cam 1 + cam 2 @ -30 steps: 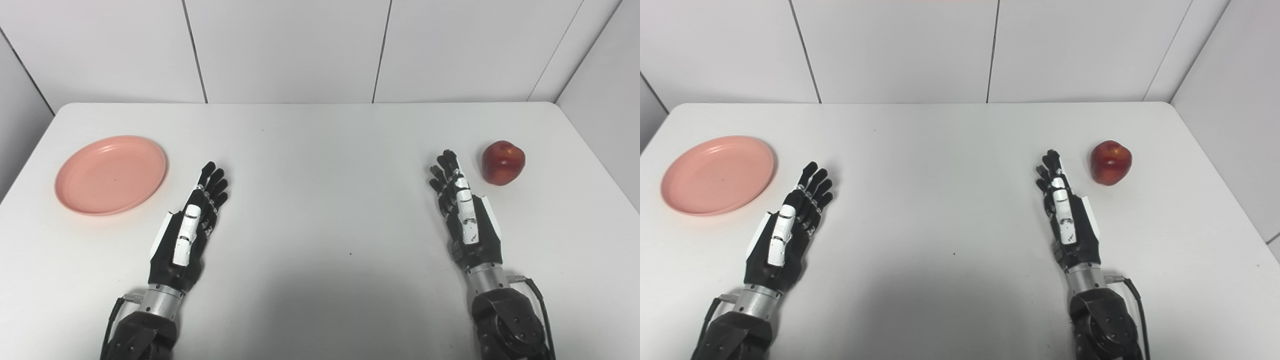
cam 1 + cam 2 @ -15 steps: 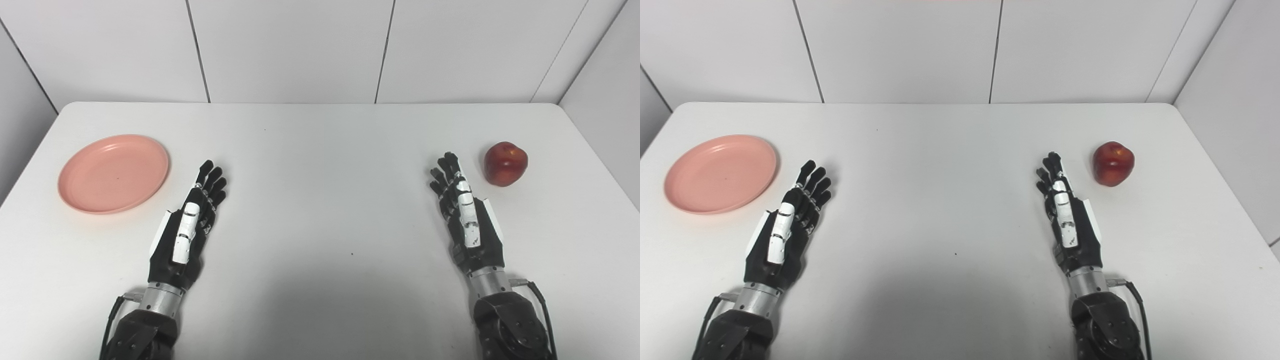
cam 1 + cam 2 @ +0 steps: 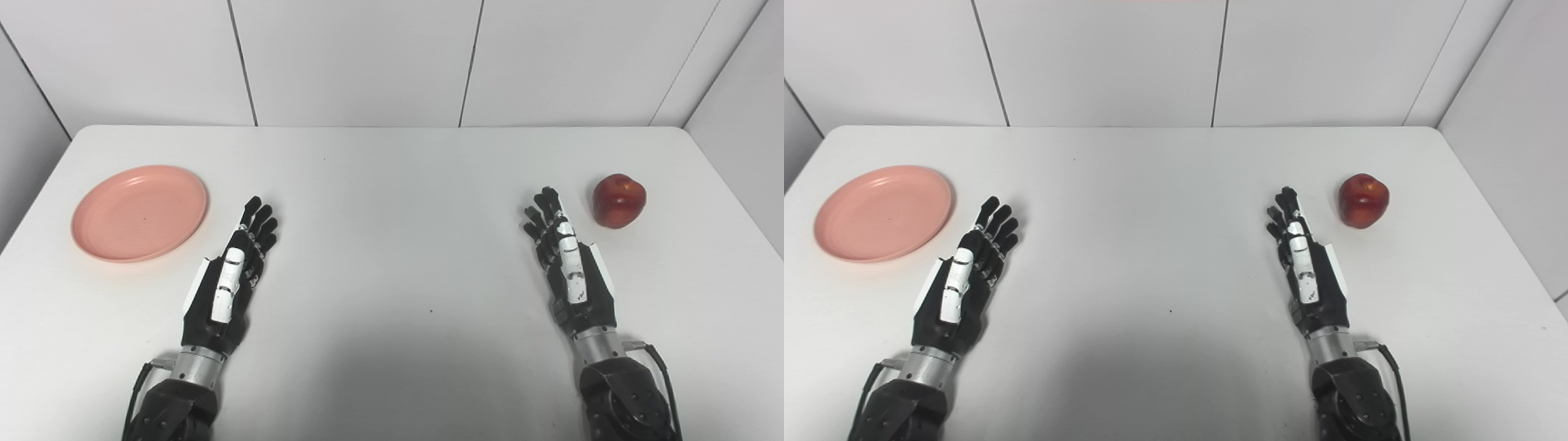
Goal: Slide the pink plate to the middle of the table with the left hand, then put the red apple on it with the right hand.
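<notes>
A pink plate [image 3: 139, 212] lies flat on the white table [image 3: 392, 184] at the far left, with nothing on it. My left hand [image 3: 229, 275] rests open just right of the plate and a little nearer to me, fingers stretched forward, apart from the rim. A red apple [image 3: 618, 200] sits near the table's right side. My right hand [image 3: 569, 269] is open, set on edge with fingers pointing away, a short gap left of the apple and holding nothing.
White wall panels [image 3: 355, 61] stand behind the table and along both sides. The table's back edge [image 3: 392, 127] runs just below them. A small dark speck [image 3: 430, 311] marks the tabletop between my arms.
The whole picture shifted slightly rightward from one second ago, so the camera moved. Both hands, the plate and the apple have kept their places.
</notes>
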